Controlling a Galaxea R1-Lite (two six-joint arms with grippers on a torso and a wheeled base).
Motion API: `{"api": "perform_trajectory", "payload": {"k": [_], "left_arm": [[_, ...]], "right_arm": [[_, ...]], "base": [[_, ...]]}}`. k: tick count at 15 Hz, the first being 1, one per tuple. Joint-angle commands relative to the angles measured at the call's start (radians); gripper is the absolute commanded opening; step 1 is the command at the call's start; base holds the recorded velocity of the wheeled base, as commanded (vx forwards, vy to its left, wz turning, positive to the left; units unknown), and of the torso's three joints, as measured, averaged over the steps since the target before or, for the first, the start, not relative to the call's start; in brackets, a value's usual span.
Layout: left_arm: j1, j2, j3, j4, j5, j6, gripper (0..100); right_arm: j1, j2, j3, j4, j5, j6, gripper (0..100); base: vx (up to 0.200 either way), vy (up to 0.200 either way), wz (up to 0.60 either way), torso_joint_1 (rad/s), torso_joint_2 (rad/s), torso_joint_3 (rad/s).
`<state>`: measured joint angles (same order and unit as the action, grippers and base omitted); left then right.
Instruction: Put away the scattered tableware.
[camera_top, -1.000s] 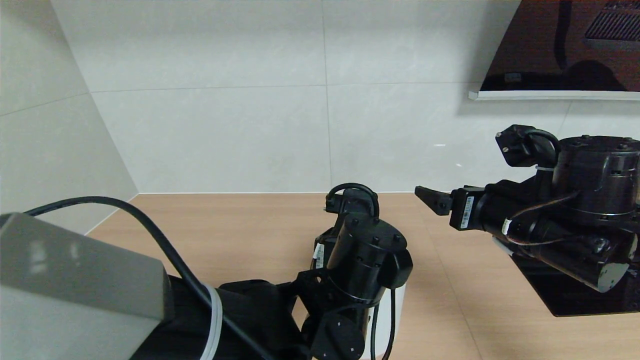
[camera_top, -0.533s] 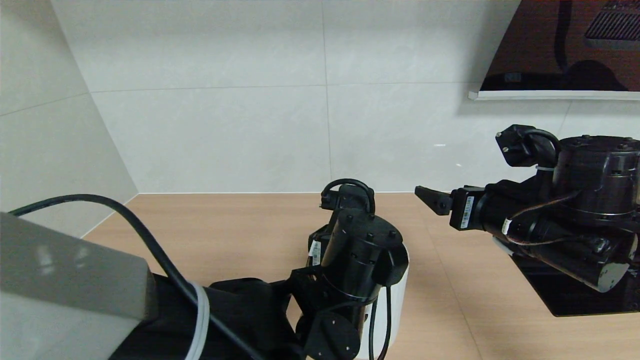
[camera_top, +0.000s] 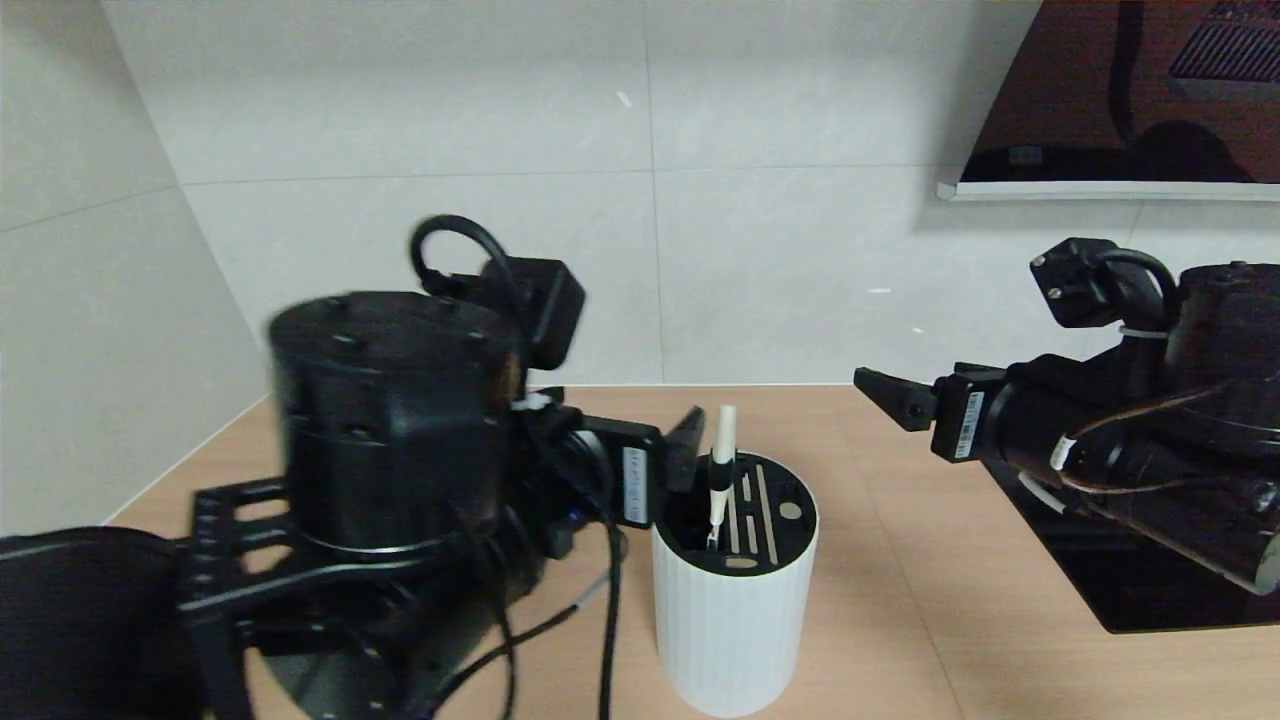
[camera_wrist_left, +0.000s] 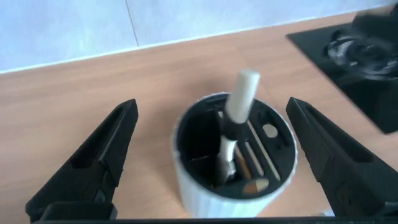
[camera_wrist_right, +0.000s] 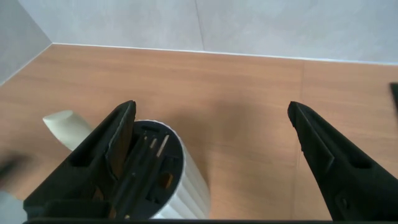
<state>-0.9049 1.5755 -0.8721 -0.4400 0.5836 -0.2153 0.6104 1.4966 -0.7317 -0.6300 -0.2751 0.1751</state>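
A white ribbed utensil holder (camera_top: 735, 620) with a black slotted top stands on the wooden counter (camera_top: 420, 440). A utensil with a pale handle (camera_top: 723, 435) stands upright in one of its slots. My left gripper (camera_top: 692, 432) hovers just left of the holder top, open and empty. In the left wrist view the holder (camera_wrist_left: 233, 171) and the utensil handle (camera_wrist_left: 241, 93) sit between its spread fingers (camera_wrist_left: 93, 162). My right gripper (camera_top: 885, 395) hangs open and empty above the counter to the holder's right. The right wrist view shows the holder (camera_wrist_right: 177, 186) by one finger.
A black cooktop (camera_top: 1100, 590) is set into the counter at the right, under my right arm. A dark range hood (camera_top: 1130, 100) hangs at the upper right. Tiled walls close the back and left; bare counter lies behind the holder.
My left arm has risen and pulled back to the left off the holder, uncovering its top and the utensil standing in it. The right arm has shifted slightly to the right.
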Motion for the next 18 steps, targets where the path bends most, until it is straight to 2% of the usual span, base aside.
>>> {"api": "perform_trajectory", "payload": {"k": [1,2,3,5,6,7,8,9,11,15,16,17,18], "left_arm": [[0.153,-0.244,0.055,0.086,-0.051,0.021,100],[0.21,-0.305,0.078,0.107,-0.077,0.025,100],[0.21,-0.305,0.078,0.107,-0.077,0.025,100],[0.391,-0.506,0.203,0.129,-0.18,0.03,100],[0.428,-0.572,0.257,0.129,-0.191,0.045,100],[0.465,-0.637,0.298,0.129,-0.192,0.076,100],[0.515,-0.71,0.343,0.129,-0.192,0.12,100],[0.575,-0.801,0.384,0.129,-0.2,0.166,100],[0.655,-0.948,0.427,0.144,-0.223,0.2,100],[0.77,-1.252,0.436,0.369,-0.226,0.211,100],[0.808,-1.325,0.436,0.426,-0.228,0.223,100],[0.85,-1.431,0.433,0.488,-0.249,0.251,100],[0.873,-1.487,0.43,0.517,-0.28,0.264,100]], "right_arm": [[-0.008,-0.098,0.026,0.024,-0.001,-0.016,100],[-0.008,-0.142,0.044,0.036,-0.003,-0.017,100],[-0.008,-0.142,0.044,0.036,-0.003,-0.017,100],[-0.009,-0.368,0.173,0.047,-0.003,-0.101,100],[-0.012,-0.46,0.224,0.075,-0.007,-0.121,100],[-0.02,-0.549,0.245,0.118,-0.021,-0.126,100],[-0.034,-0.651,0.245,0.197,-0.041,-0.128,100],[-0.089,-0.763,0.236,0.303,-0.045,-0.128,100],[-0.23,-0.929,0.245,0.437,-0.021,-0.124,100],[-0.391,-1.207,0.265,0.609,0.024,-0.126,100],[-0.419,-1.254,0.262,0.635,0.024,-0.126,100],[-0.448,-1.313,0.262,0.647,0.017,-0.126,100],[-0.471,-1.343,0.264,0.648,0.017,-0.128,100]], "base": [[0.0,0.0,0.0,0.0,0.0,0.0],[0.0,0.0,0.0,0.0,0.0,0.0],[0.0,0.0,0.0,0.0,0.0,0.0],[0.0,0.0,0.0,0.0,0.0,0.0],[0.0,0.0,0.0,0.0,0.0,0.0],[0.0,0.0,0.0,0.0,0.0,0.0],[0.0,0.0,0.0,0.0,0.0,0.0],[0.0,0.0,0.0,0.0,0.0,0.0],[0.0,0.0,0.0,0.0,0.0,0.0],[0.0,0.0,0.0,0.0,0.0,0.0],[0.0,0.0,0.0,0.0,0.0,0.0],[0.0,0.0,0.0,0.0,0.0,0.0],[0.0,0.0,0.0,0.0,0.0,0.0]]}}
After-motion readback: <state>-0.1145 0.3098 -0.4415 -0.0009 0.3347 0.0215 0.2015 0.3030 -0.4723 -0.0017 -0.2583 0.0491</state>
